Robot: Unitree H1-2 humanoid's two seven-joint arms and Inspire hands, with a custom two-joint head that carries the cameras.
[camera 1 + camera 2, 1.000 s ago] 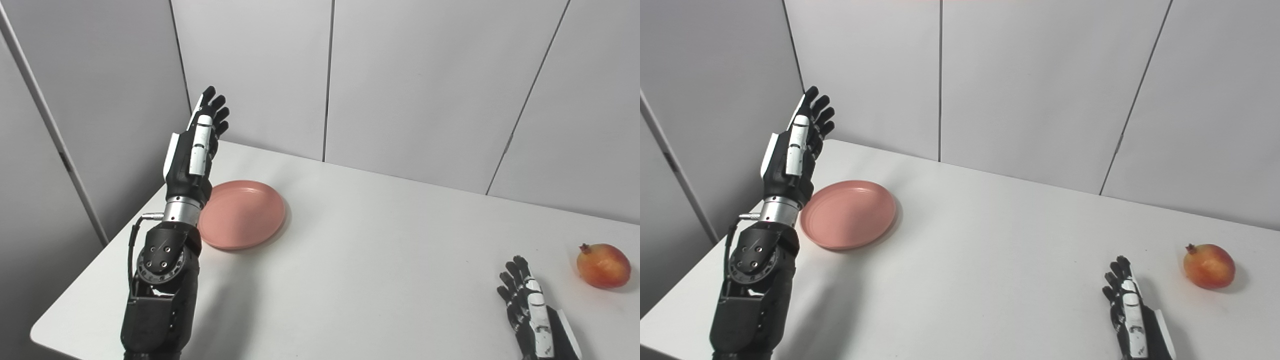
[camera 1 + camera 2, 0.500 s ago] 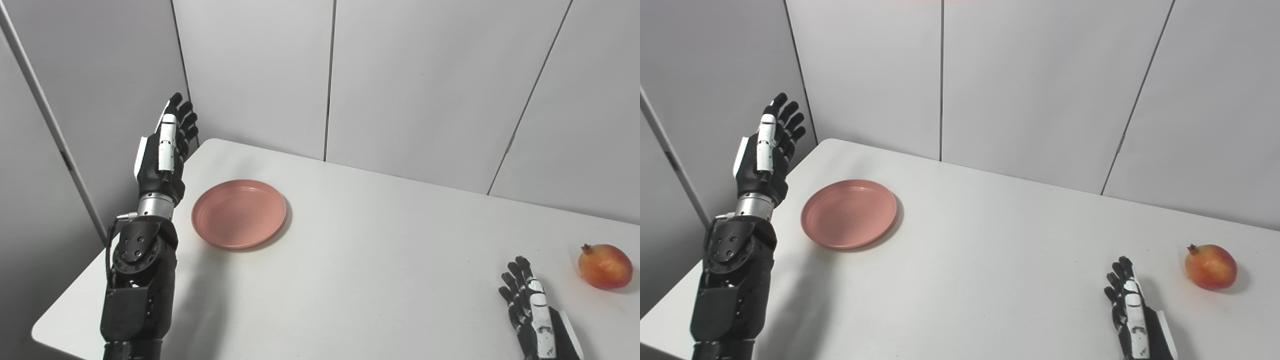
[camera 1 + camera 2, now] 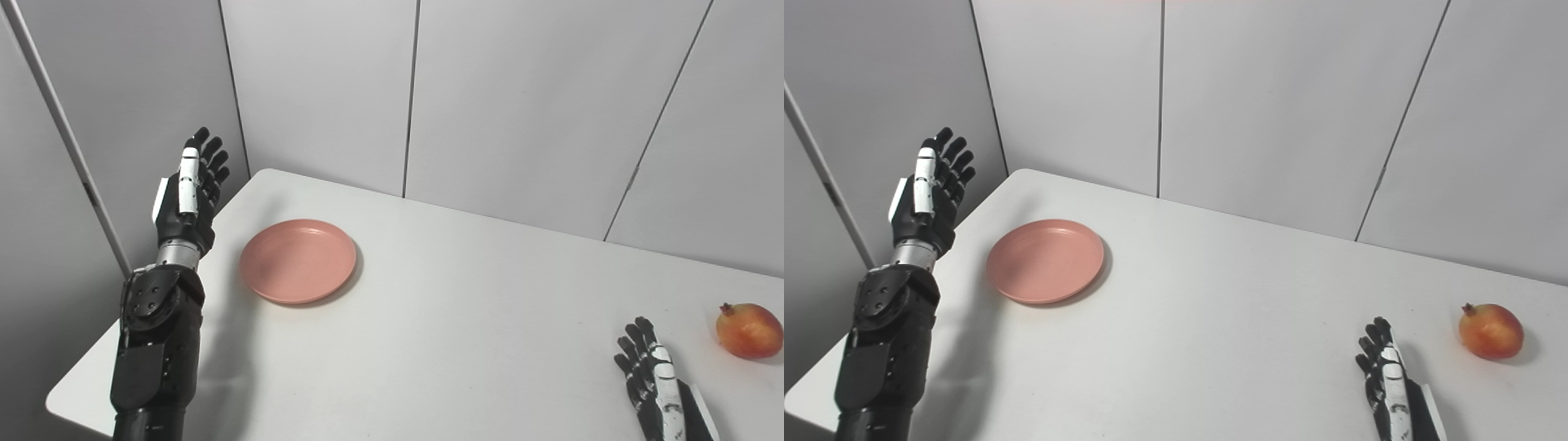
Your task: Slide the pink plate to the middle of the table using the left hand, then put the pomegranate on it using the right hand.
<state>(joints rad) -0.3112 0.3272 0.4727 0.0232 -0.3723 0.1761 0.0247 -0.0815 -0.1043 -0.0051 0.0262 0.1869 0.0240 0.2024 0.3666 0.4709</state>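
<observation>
Plate (image 3: 297,261) on table's (image 3: 459,318) left; left hand (image 3: 187,196) raised beside it, fingers spread, empty; right hand (image 3: 652,373) splayed near pomegranate (image 3: 749,331)

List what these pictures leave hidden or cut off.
- Right robot hand: wrist and arm cut off by the bottom edge in both eye views.
- Left robot hand: palm faces right, so it shows only edge-on.
- Pomegranate: underside and far side hidden by its own body.
- Pink plate: underside hidden against the table.
</observation>
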